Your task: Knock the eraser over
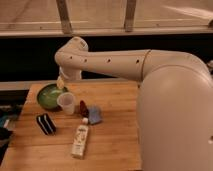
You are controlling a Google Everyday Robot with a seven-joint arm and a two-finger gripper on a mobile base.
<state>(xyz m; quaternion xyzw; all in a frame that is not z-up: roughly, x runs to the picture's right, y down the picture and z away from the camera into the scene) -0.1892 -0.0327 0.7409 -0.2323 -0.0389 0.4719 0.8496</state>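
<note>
Dim light; end effector (61, 83) above bowl (45, 98)

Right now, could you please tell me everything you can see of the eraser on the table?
The eraser is a small dark block, black with a paler stripe along its length. It sits on the wooden table near the left edge, turned diagonally; whether it stands on edge or lies flat I cannot tell. Nothing touches it: the clear cup and green bowl are farther back, apart. The gripper hangs over the bowl, well away.
</note>
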